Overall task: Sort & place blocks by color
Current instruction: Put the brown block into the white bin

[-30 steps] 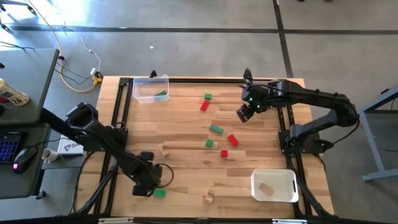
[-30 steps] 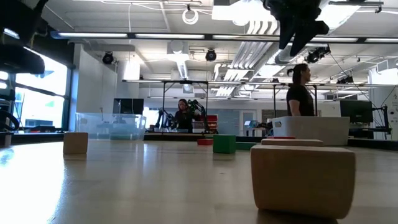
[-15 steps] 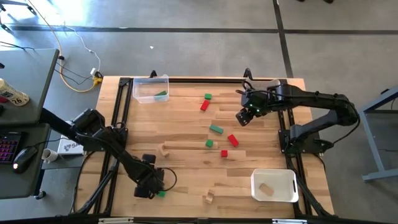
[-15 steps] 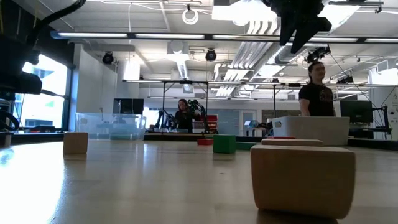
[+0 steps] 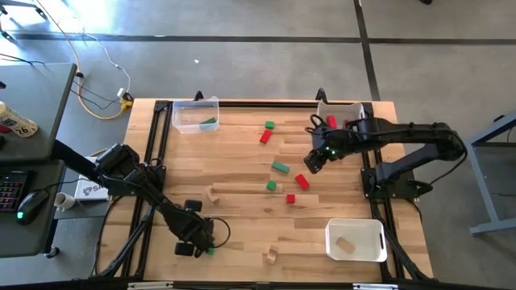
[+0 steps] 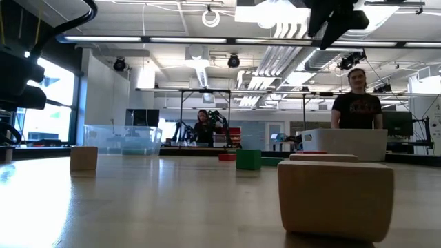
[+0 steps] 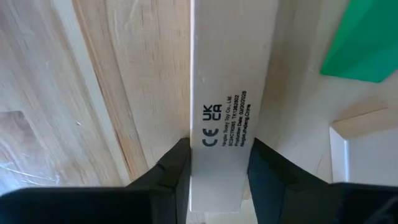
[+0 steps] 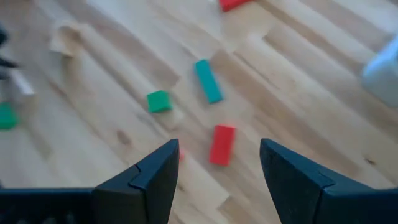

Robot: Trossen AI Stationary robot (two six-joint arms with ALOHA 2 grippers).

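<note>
Two matte black jointed arms, a small green light near the right gripper [image 5: 313, 162].

Grey concrete floor [image 5: 266, 64] with dark seams around light wooden slat table [image 5: 242, 173]. Black desk [image 5: 32, 105] at one side. Beyond: open workshop, white ceiling ducts [image 6: 275, 48], bright window [image 6: 48, 110], two people standing.

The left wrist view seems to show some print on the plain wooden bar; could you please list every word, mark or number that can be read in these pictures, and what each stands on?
"CE" and "UKCA" marks: on the plain wooden bar between the left gripper fingers.
Several lines of fine print beside those marks, same bar: too small to read surely.
White sheet by the table's left edge, high view: dark print, too small to read.
Nothing else readable.
</note>
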